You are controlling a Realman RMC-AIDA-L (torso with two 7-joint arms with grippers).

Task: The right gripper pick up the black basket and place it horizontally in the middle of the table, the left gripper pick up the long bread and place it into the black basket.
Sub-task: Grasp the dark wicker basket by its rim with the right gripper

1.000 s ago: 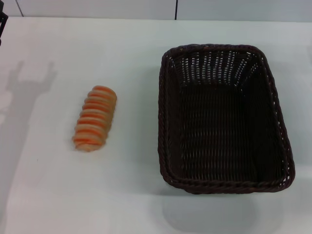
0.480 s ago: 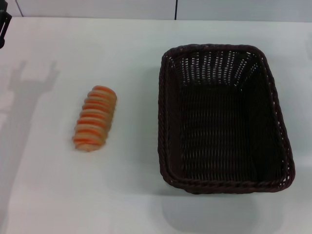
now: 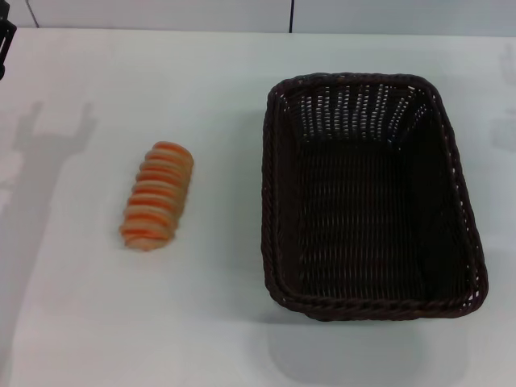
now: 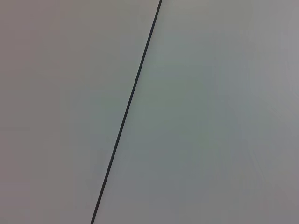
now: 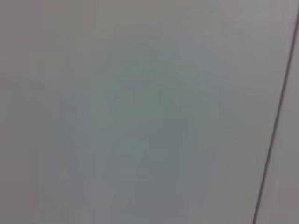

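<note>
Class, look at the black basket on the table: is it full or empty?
Empty. The black basket shows only bare weave inside; the long bread lies outside it on the table, apart from the basket.

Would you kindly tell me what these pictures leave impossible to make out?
- Left pincer: the head view's left edge cuts it to a dark sliver; open or shut is unclear.
- Right pincer: in no view.
- Both wrist views: only plain grey panels with a dark seam; neither long bread nor black basket appears.

Orange-striped tan long bread point(image 3: 157, 196), dark woven black basket point(image 3: 367, 197)
</note>
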